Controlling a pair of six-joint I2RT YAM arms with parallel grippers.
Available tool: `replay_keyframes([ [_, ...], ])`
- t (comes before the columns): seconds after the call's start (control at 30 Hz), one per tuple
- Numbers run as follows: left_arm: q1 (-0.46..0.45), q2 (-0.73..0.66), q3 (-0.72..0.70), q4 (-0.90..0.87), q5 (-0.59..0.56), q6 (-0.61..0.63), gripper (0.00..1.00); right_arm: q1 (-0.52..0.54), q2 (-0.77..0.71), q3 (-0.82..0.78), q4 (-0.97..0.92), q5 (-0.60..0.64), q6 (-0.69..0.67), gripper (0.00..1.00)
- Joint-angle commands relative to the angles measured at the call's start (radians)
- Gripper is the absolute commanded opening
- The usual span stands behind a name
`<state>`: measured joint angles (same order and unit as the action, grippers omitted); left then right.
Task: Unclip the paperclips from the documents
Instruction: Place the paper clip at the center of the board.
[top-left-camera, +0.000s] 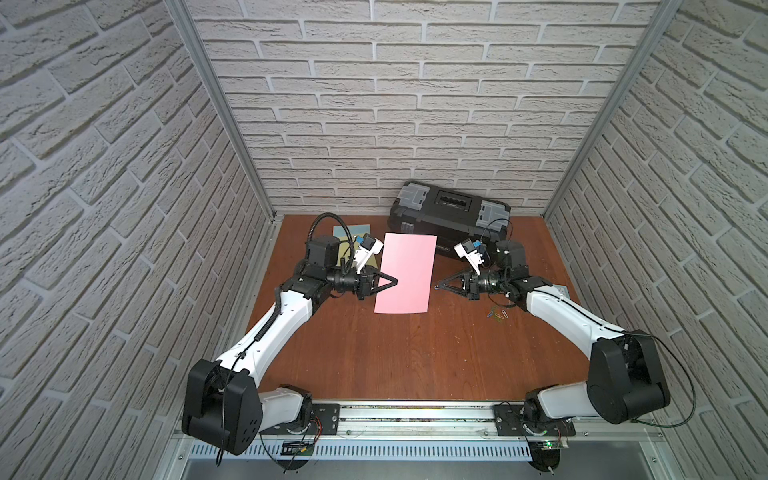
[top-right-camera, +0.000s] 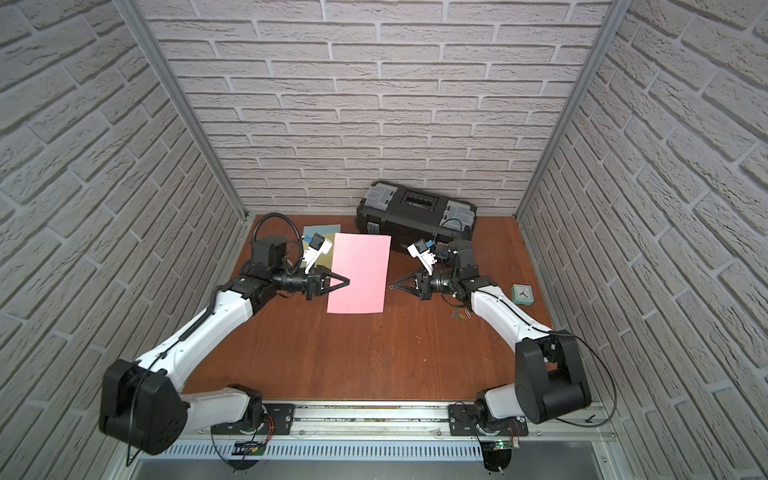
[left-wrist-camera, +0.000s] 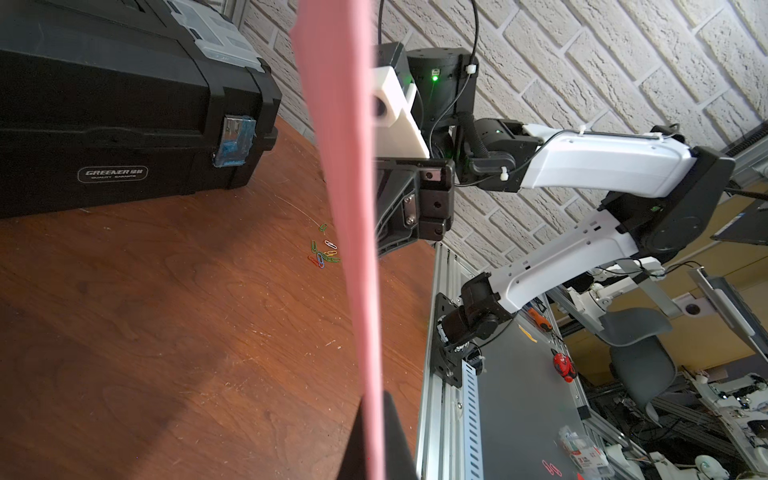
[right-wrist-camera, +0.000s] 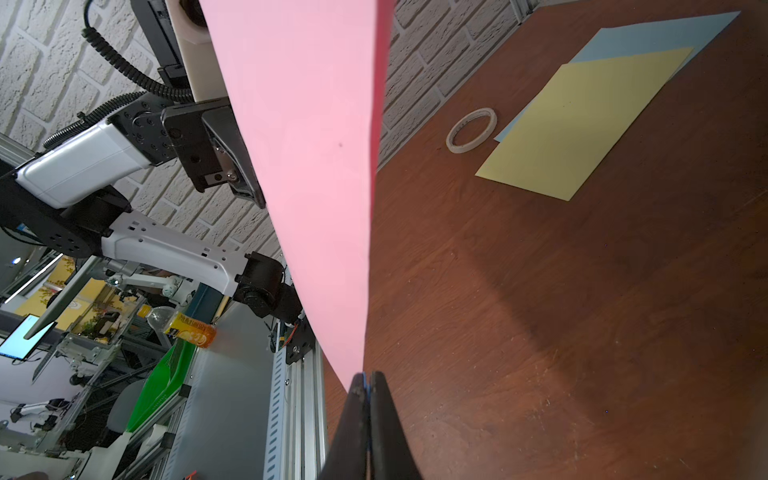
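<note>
Left gripper (top-left-camera: 395, 282) is clamped on the left long edge of the pink sheet (top-left-camera: 407, 274). I see the sheet off the table (top-left-camera: 415, 357), with its shadow on the wood below in both wrist views.

Right gripper (top-left-camera: 436, 286) is at the opposite long edge with its jaws pinched together. The right wrist view shows a thin blue paperclip (right-wrist-camera: 365, 380) between the fingertips, right where the pink edge ends. I can't tell whether the clip is on the paper or just clear of it. In both top views the tips sit just beside the edge.

The loose paperclips (top-left-camera: 496, 313) are a small mixed-colour pile on the table under the right forearm, well apart from the sheet.

The yellow sheet (right-wrist-camera: 582, 129) lies flat at the back left, partly overlapping the light-blue sheet (right-wrist-camera: 648, 37). From here I see no clips on either.

The tape roll (right-wrist-camera: 471, 130) sits just beside the yellow sheet. The toolbox (top-left-camera: 451, 212) is against the back wall. The clock (top-right-camera: 522, 294) is at the right, near the right arm.
</note>
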<state>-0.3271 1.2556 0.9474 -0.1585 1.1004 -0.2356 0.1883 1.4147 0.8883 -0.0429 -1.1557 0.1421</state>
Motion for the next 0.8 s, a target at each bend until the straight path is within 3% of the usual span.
replay_keyframes([
  [0.0,0.005,-0.019,0.031,0.007,0.009,0.026,0.0,-0.003,-0.034,0.004,0.001,0.017,-0.011,0.06],
  [0.2,0.007,-0.018,0.034,-0.003,-0.003,0.034,0.0,-0.042,-0.056,-0.031,-0.067,0.197,0.018,0.06],
  [0.53,0.008,-0.01,0.033,-0.003,-0.055,0.038,0.0,-0.236,-0.114,-0.232,-0.153,0.595,0.217,0.03],
  [0.77,0.01,-0.004,0.025,0.002,-0.084,0.04,0.0,-0.303,-0.104,-0.276,-0.192,0.676,0.257,0.03],
])
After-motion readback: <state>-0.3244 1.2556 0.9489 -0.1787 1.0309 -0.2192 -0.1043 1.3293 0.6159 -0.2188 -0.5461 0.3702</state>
